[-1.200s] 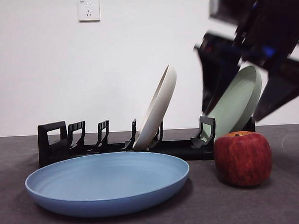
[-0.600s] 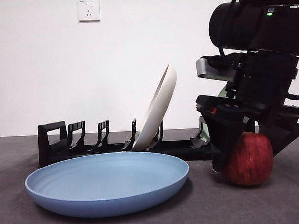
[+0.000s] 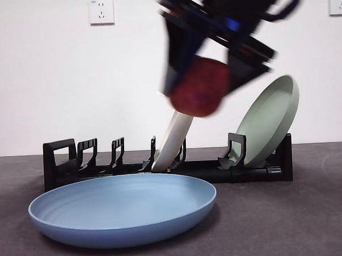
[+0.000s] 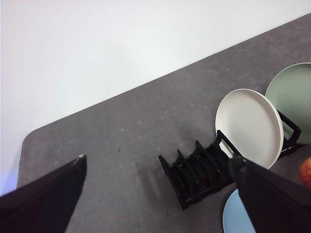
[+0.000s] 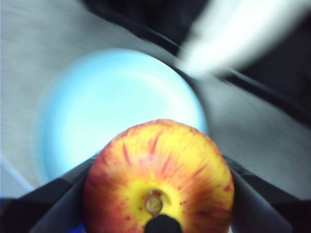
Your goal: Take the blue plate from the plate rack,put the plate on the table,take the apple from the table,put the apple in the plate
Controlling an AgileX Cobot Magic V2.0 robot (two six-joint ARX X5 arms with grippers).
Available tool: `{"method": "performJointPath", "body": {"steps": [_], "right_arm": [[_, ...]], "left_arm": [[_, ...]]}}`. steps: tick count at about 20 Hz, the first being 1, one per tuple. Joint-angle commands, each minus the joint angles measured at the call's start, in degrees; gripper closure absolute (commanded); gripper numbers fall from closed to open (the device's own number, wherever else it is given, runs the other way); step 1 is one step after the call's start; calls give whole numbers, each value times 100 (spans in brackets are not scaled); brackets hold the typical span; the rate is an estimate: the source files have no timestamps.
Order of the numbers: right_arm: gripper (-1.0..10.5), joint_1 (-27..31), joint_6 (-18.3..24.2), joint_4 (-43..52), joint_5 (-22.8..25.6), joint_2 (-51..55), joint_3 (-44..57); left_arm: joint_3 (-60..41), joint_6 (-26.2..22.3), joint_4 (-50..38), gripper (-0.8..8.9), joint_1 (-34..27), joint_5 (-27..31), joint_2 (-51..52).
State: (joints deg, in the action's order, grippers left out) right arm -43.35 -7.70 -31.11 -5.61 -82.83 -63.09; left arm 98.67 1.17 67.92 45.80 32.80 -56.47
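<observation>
The right gripper (image 3: 199, 93) is holding the apple (image 3: 199, 94) up in the air, its two black fingers (image 5: 56, 206) squeezing the apple's sides. In the front view the apple is hanging high above the plate rack (image 3: 167, 165), in front of the cream-white plate (image 3: 172, 140), and looks blurry. The blue plate (image 3: 123, 208) is lying flat on the tabletop (image 3: 288, 219), in front of the rack. The right wrist view is showing the blue plate under the apple.

The apple is big and round, so it may be slipping out of the fingers if the grip is weak. Dropped from this high, it could be rolling off the shallow plate or knocking the cream-white plate. The sage-green plate (image 3: 268, 122) is leaning in the rack too.

The left gripper (image 4: 160, 194) is waiting far up with fingers wide apart, holding nothing
</observation>
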Motion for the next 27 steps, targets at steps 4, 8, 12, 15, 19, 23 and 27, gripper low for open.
{"method": "performJointPath", "body": {"steps": [4,8,12,15,19,23,27], "right_arm": [[959,-581,-9,249,-4,-964,-761],[959,-815,83,267,0,-1858,-1084],[959,-863,155,254,94,-2555,-1113],[908,-876,229,111,304,-2771,-1113],[550,-887,221,74,299,-2774,-1113],[464,-890,223,79,297,-2754,-1137],[474,-876,223,44,297,-2240,-1246]], "left_arm": [[-7,66,103,320,-15,11,-2],[-7,72,264,320,-15,11,-2],[-7,74,387,320,-15,11,-2],[-7,79,466,320,-15,11,-2],[-7,186,584,320,-15,11,-2],[-7,236,595,320,-15,7,-20],[-7,332,595,320,-15,-13,-144]]}}
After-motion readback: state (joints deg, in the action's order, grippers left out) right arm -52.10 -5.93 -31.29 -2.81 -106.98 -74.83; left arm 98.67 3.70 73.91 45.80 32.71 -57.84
